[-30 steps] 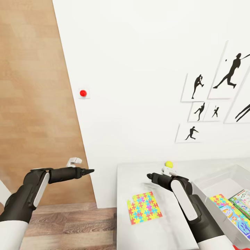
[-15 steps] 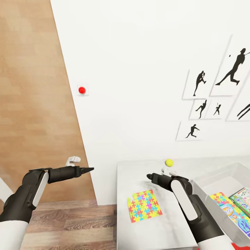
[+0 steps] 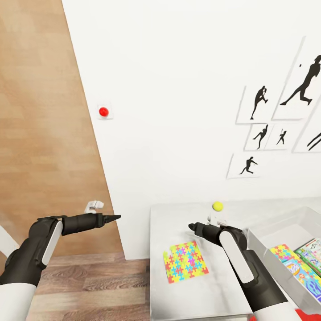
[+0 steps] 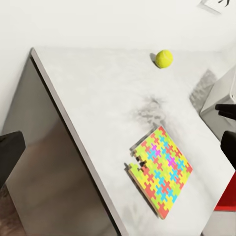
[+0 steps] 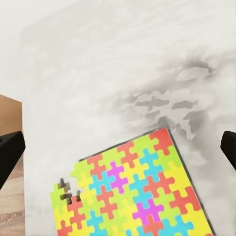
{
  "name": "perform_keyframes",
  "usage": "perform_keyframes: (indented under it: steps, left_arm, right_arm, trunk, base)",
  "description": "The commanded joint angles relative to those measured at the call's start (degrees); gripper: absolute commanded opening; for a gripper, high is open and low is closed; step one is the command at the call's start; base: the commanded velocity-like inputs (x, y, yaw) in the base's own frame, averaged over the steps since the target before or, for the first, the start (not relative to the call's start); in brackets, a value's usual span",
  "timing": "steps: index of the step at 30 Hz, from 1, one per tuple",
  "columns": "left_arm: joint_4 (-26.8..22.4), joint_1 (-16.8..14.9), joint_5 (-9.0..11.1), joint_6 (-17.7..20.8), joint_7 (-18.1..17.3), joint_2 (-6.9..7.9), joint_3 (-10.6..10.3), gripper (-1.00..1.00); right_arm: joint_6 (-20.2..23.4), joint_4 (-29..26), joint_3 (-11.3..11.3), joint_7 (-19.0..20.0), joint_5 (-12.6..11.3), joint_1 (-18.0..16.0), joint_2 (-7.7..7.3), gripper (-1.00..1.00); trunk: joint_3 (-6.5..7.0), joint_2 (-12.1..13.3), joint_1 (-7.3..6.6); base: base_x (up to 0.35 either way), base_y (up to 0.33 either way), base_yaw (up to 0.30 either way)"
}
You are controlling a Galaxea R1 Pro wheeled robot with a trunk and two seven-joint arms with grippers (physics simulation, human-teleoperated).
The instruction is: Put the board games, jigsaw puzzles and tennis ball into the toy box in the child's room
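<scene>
On the pale grey table (image 3: 178, 214) lies one jigsaw puzzle (image 3: 185, 261), flat, also seen in the left wrist view (image 4: 161, 169) and close up under my right wrist (image 5: 132, 191). The tennis ball (image 3: 217, 205) rests near the wall behind it (image 4: 164, 58). The grey toy box (image 3: 276, 225) stands at the right and holds another puzzle (image 3: 281, 252) and printed board games (image 3: 310, 256). My right gripper (image 3: 191, 227) hovers open above the table just beyond the loose puzzle, short of the ball. My left gripper (image 3: 117, 218) is open off the table's left end.
A white wall rises right behind the table, with black sports silhouette pictures (image 3: 261, 104) and a red round button (image 3: 103, 111). Wood-plank floor (image 3: 89, 285) lies left of the table's dark side panel (image 4: 54, 162).
The head view has drifted slightly, so the wall pictures sit a little higher and further right. Both arms, the puzzle and the ball keep their places.
</scene>
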Motion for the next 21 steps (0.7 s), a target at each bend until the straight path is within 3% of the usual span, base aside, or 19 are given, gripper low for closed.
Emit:
perform_keyframes:
  steps: [1, 21]
  left_arm:
    - [-0.01, -0.05, 0.13, 0.30, -0.10, 0.00, 0.01, 1.00]
    - [-0.01, -0.04, 0.13, 0.28, -0.10, 0.00, -0.11, 1.00]
  right_arm:
    - [0.05, -0.06, 0.13, -0.59, -0.56, -0.06, -0.08, 1.00]
    - [0.09, 0.01, 0.19, -0.55, -0.56, -0.06, -0.07, 1.00]
  trunk:
    - [-0.22, -0.13, 0.03]
    - [-2.07, -0.13, 0.03]
  base:
    - [0.000, 0.000, 0.000]
    - [0.000, 0.000, 0.000]
